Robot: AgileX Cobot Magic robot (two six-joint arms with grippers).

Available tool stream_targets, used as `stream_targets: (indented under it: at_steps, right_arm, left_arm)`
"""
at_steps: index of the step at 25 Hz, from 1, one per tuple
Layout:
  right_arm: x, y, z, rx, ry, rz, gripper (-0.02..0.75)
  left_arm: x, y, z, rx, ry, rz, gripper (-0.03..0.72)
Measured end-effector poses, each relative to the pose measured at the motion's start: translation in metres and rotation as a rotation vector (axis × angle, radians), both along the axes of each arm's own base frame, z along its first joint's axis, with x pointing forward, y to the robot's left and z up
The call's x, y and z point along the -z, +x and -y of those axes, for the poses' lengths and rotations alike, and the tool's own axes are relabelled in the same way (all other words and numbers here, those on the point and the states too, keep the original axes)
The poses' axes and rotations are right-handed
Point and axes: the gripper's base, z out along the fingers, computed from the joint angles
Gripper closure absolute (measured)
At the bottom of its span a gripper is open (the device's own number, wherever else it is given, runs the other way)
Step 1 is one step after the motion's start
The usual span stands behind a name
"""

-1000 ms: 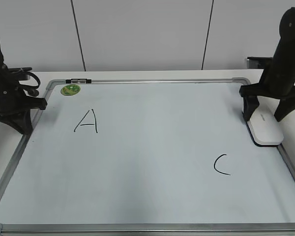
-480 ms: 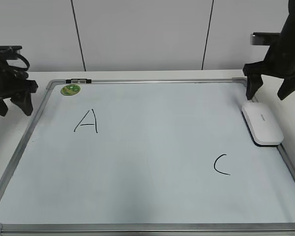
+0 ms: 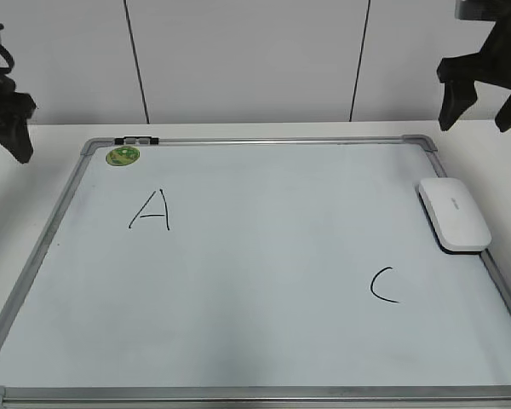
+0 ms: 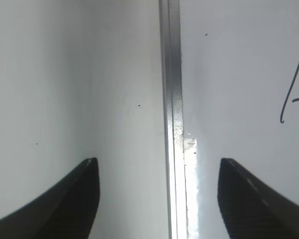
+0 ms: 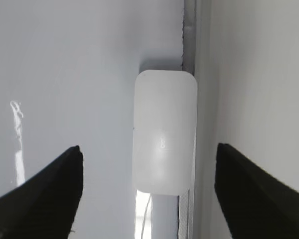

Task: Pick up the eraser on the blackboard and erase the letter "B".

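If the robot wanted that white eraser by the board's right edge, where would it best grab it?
Probably across its two long sides, near the middle, coming straight down from above. The eraser lies flat on the blackboard, against the right frame, long and narrow with rounded ends. The right tool hangs open above it, already straddling its width; the frame side may be a tight fit.

Bright, even light; wrist pics soft w/ glare.

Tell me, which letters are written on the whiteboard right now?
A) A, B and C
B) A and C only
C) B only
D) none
B: the blackboard shows only a handwritten A at the left and a C at the right; no B is visible anywhere.
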Motion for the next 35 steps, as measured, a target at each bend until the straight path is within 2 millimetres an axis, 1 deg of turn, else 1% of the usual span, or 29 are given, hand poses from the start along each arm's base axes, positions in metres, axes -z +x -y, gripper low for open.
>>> stream_targets:
  at_steps: [4,7,9,11,12,16,18,19,21,26,30,33,35]
  right_arm:
    - [-0.018,-0.026,-0.01,-0.025,0.0,0.011,0.142]
    - [-0.028,-0.047,-0.025,-0.065,0.002,0.017,0.143]
    - [-0.028,-0.062,-0.035,-0.093,-0.001,0.002,0.143]
    - [-0.028,-0.079,-0.04,-0.099,-0.02,-0.014,0.143]
    - [-0.024,-0.087,-0.041,-0.093,-0.022,-0.026,0.143]
    - [-0.018,-0.117,-0.036,-0.073,-0.034,0.015,0.143]
    - [-0.017,-0.132,-0.034,-0.066,-0.032,0.052,0.143]
    - [-0.018,-0.139,-0.032,-0.064,-0.029,0.074,0.144]
    - [-0.021,-0.156,-0.03,-0.062,-0.023,0.12,0.144]
    - [-0.035,-0.198,-0.023,-0.061,-0.018,0.237,0.145]
    - [-0.044,-0.235,-0.017,-0.059,-0.008,0.319,0.145]
    - [-0.047,-0.26,-0.014,-0.056,0.009,0.369,0.145]
    - [-0.047,-0.278,-0.013,-0.054,0.037,0.387,0.145]
  left_arm:
    - [-0.028,-0.014,-0.002,0.0,0.012,0.04,0.128]
    - [-0.05,-0.027,-0.002,-0.002,0.011,0.07,0.128]
    - [-0.063,-0.039,-0.003,-0.003,0.01,0.091,0.128]
    - [-0.07,-0.054,-0.003,-0.003,0.009,0.1,0.128]
    - [-0.073,-0.063,-0.004,-0.003,0.009,0.107,0.128]
    - [-0.071,-0.105,-0.005,-0.004,0.008,0.122,0.128]
    - [-0.066,-0.128,-0.006,-0.004,0.008,0.126,0.128]
    - [-0.067,-0.139,-0.007,-0.004,0.007,0.148,0.128]
    - [-0.066,-0.161,-0.008,-0.005,0.005,0.182,0.128]
    - [-0.075,-0.216,-0.011,-0.004,0.008,0.338,0.128]
    - [-0.077,-0.26,-0.014,-0.003,0.028,0.44,0.128]
    - [-0.075,-0.29,-0.016,-0.004,0.029,0.513,0.128]
    - [-0.07,-0.308,-0.016,-0.006,0.029,0.538,0.128]
